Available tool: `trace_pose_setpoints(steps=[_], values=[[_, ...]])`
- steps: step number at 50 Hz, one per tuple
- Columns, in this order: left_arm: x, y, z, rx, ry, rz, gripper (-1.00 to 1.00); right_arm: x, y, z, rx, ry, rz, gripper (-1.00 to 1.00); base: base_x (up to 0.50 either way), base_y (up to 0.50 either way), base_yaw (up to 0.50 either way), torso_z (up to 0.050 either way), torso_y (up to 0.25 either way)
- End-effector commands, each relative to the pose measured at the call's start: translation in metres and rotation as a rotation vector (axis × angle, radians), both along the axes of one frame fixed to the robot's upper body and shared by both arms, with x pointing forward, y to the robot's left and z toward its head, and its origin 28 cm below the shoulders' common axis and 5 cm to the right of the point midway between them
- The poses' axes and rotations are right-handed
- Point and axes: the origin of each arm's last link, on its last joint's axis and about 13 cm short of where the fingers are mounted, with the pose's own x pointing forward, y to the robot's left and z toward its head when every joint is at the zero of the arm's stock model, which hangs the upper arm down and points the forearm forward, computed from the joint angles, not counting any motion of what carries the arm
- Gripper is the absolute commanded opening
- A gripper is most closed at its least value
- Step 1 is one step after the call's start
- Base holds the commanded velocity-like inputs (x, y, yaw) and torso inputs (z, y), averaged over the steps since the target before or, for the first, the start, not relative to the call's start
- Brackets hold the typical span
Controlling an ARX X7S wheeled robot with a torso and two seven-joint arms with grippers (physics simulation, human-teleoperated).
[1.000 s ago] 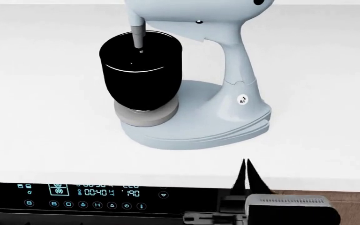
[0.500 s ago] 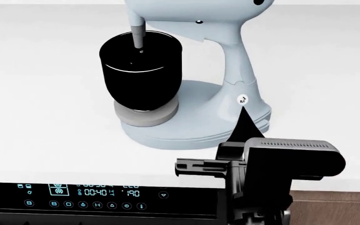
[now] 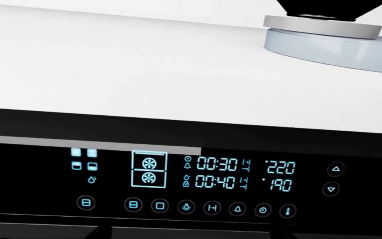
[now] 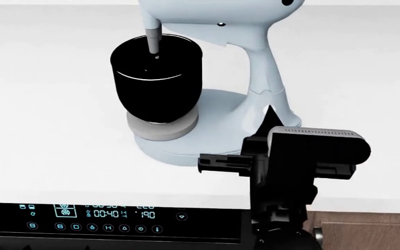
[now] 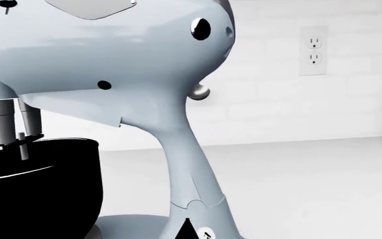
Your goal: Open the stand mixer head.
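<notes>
The pale blue stand mixer head [image 4: 214, 14] sits lowered over the glossy black bowl [image 4: 157, 78], with its grey beater shaft [image 4: 152, 39] reaching into the bowl. In the right wrist view the head [image 5: 105, 45] fills the upper part, with black dots on it. My right gripper [image 4: 271, 113] is shut and empty, its black tips pressed together in front of the mixer's neck [image 4: 266, 78], low near the base [image 4: 207, 148]. The tips show as one black point in the right wrist view [image 5: 187, 228]. My left gripper [image 3: 187, 234] shows only dark finger edges set wide apart, facing the oven panel.
The mixer stands on a white counter [image 4: 47, 130]. Below the front edge is a black oven control panel [image 4: 96, 214] with lit blue digits, also in the left wrist view [image 3: 211, 174]. A wall socket [image 5: 314, 50] is on the tiled back wall.
My right arm has risen from below the counter edge and moved forward, so its shut tips now stand close before the mixer's neck. The mixer has not moved.
</notes>
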Motion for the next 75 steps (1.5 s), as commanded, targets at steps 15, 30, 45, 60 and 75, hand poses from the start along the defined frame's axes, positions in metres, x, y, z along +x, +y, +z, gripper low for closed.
trace_pose_setpoints(steps=[15,30,45,60,75], values=[[0.003,0.0,0.001,0.029,-0.046,0.021,1.0,0.025,-0.003,-0.016,0.013,0.072,-0.02,-1.0,0.0,0.0,0.0,0.0,0.0],[0.003,0.001,0.001,0.029,-0.048,0.022,1.0,0.034,-0.005,-0.023,0.016,0.116,-0.025,-1.0,0.0,0.0,0.0,0.0,0.0],[0.003,0.0,0.001,0.029,-0.048,0.02,1.0,0.042,-0.004,-0.023,-0.012,0.129,-0.024,-1.0,0.0,0.0,0.0,0.0,0.0],[0.003,0.001,0.002,0.026,-0.051,0.023,1.0,0.048,-0.004,-0.024,-0.031,0.126,-0.044,-1.0,0.0,0.0,0.0,0.0,0.0],[0.003,0.002,0.003,0.026,-0.054,0.028,1.0,0.053,-0.004,-0.031,-0.047,0.149,-0.04,-1.0,0.0,0.0,0.0,0.0,0.0]])
